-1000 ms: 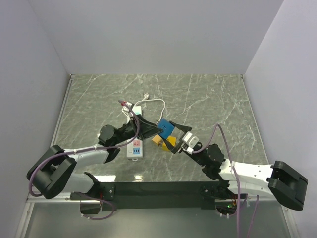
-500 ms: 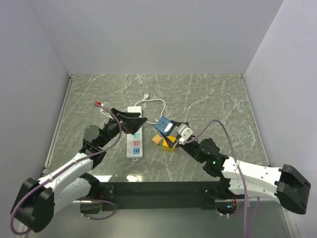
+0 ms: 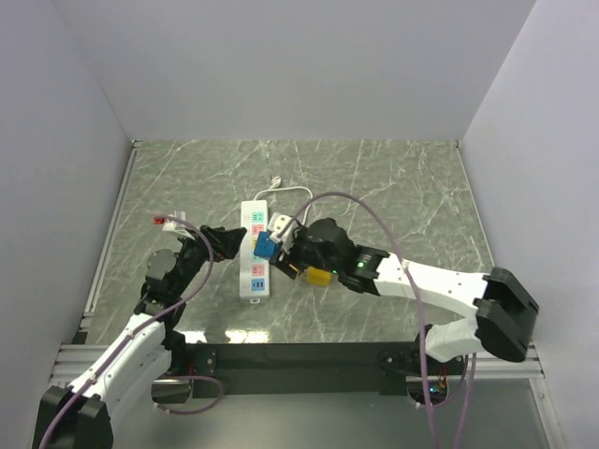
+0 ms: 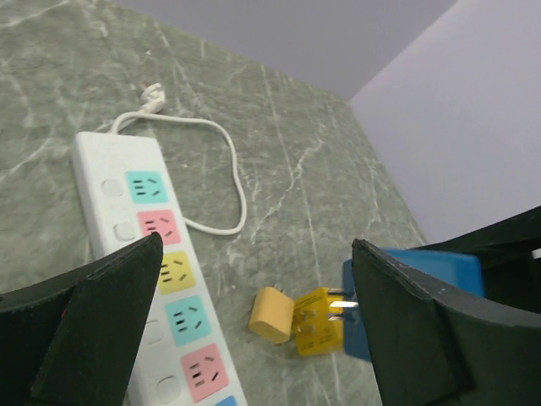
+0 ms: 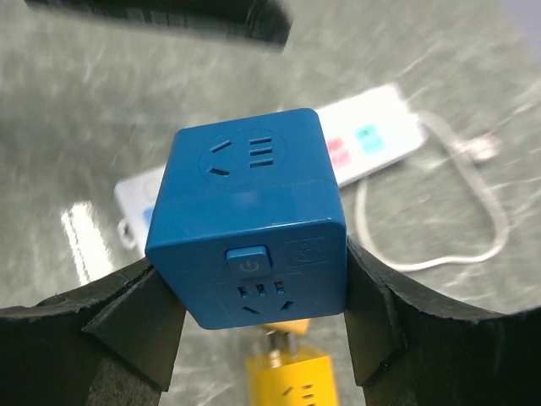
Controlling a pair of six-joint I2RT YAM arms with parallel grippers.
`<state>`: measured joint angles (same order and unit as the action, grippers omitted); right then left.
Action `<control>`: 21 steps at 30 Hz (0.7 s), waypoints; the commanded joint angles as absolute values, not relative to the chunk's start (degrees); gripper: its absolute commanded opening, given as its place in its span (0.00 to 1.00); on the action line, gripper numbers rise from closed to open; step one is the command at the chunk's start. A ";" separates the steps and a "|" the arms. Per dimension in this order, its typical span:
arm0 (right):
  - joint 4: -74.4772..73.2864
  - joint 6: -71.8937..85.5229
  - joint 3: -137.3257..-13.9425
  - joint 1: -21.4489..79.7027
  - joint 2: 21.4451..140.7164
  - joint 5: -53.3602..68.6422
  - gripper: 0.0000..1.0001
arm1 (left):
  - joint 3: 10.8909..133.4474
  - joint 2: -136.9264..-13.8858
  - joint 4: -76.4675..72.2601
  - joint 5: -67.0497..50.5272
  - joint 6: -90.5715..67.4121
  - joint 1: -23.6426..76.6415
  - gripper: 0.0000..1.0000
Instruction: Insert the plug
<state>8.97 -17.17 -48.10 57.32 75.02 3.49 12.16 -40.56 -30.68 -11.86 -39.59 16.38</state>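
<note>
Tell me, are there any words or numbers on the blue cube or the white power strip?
No words or numbers can be read.
On the blue cube: a power sign on its button; the small square mark beside it is too blurred to read.
On the power strip: only coloured sockets, no text visible.

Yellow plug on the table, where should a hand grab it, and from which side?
Probably take the yellow plug by its boxy body from above, closing across its long sides. It lies flat, a tan block at one end, so that end is blocked.
</note>
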 commanded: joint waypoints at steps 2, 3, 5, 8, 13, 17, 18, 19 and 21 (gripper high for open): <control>-3.31 -14.94 -56.06 57.57 80.32 5.89 0.00 | 10.02 -37.00 -29.09 -9.66 -38.14 14.68 0.98; -4.56 -14.77 -57.12 58.00 82.59 5.63 0.00 | 9.85 -36.83 -29.61 -10.10 -38.23 14.42 0.98; -7.98 -15.29 -60.46 58.36 84.80 5.10 0.00 | 9.32 -37.53 -30.23 -10.11 -38.14 14.06 0.99; -12.11 -17.13 -64.33 58.89 89.19 3.70 0.00 | 9.05 -39.11 -32.16 -12.47 -38.67 13.01 0.99; -15.55 -20.21 -67.75 58.80 91.32 4.13 0.00 | 7.92 -39.82 -35.06 -16.51 -40.08 10.73 0.99; -18.71 -24.43 -69.95 58.89 93.07 4.22 0.00 | 7.47 -39.29 -35.51 -17.22 -40.34 9.93 0.99; -19.85 -25.22 -71.61 58.89 93.69 4.57 0.00 | 7.47 -39.20 -35.59 -17.49 -40.43 9.84 0.99; -21.69 -26.44 -72.59 58.89 94.39 5.35 0.00 | 7.30 -39.03 -35.68 -17.84 -40.43 9.84 0.99; -23.81 -27.59 -74.61 58.89 96.85 5.45 0.00 | 7.29 -38.50 -35.25 -17.84 -40.43 9.49 0.99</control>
<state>-20.45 -23.51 -69.52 58.61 94.76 4.45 7.60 -39.77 -32.27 -15.81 -40.10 10.07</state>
